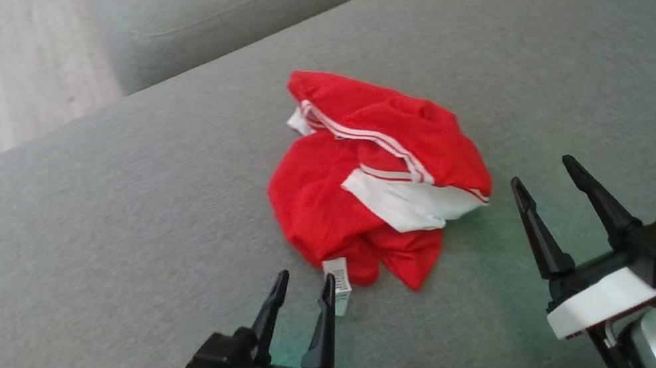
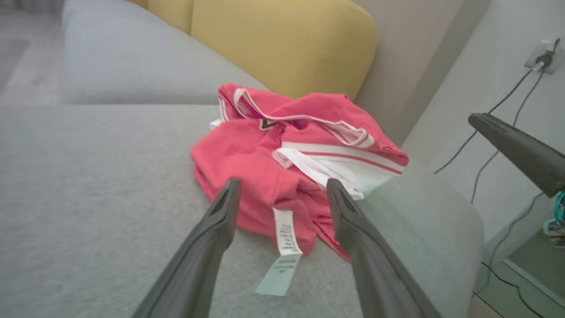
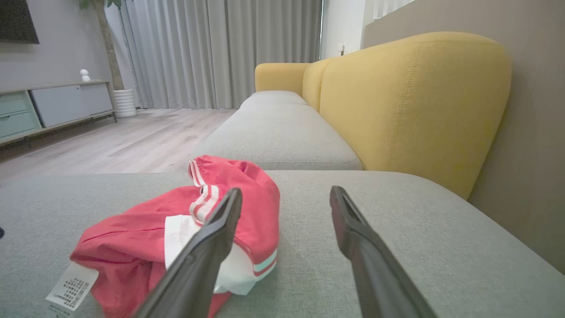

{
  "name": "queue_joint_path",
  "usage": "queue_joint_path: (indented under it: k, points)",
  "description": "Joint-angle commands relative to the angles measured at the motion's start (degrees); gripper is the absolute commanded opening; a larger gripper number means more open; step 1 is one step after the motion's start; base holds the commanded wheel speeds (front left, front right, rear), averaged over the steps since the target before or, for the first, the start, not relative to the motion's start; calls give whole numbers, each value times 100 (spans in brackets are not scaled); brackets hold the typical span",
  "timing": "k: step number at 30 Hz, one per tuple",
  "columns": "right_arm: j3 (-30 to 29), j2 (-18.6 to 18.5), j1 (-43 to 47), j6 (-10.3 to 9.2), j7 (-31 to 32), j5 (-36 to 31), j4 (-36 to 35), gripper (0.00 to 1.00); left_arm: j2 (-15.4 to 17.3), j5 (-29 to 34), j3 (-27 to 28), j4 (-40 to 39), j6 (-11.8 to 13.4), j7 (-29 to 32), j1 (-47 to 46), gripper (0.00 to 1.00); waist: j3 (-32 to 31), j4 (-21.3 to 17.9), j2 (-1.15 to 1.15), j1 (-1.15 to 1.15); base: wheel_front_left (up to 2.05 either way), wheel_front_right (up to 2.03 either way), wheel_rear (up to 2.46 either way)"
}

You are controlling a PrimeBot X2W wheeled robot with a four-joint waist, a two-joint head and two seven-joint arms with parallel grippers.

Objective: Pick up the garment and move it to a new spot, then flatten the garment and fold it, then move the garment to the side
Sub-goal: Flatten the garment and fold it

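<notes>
Left gripper hovers nearest, over the near edge of the grey cushion. Its fingers are spread and empty, with tips just beside the white label trailing from the garment. Right gripper stands right of the garment, also spread wide and holding nothing, apart from the cloth. The garment, red with white stripes and a white panel, lies crumpled near the cushion's middle. A yellow backrest rises at the far right.

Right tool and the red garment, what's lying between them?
Nothing but bare grey sofa cushion between the right tool and the garment, as the head view shows.
</notes>
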Motion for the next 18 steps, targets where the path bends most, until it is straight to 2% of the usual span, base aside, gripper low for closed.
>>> queue_joint_path:
  k: [1, 9, 18]
  points:
    - [166, -15, -270, 44, -62, 41, -201, 100, -1, -60, 70, 20, 9, 9, -280, 100, 81, -221, 0, 0, 0, 0, 0]
    - [266, -13, -351, 44, -62, 88, -265, 100, -38, -325, 52, 853, 15, -92, -685, 100, 214, -669, 0, 0, 0, 0, 0]
    - [340, -12, -414, 44, -62, 177, -333, 100, -99, -531, 120, 1892, 217, -124, -1282, 100, 363, -945, 0, 0, 0, 0, 0]
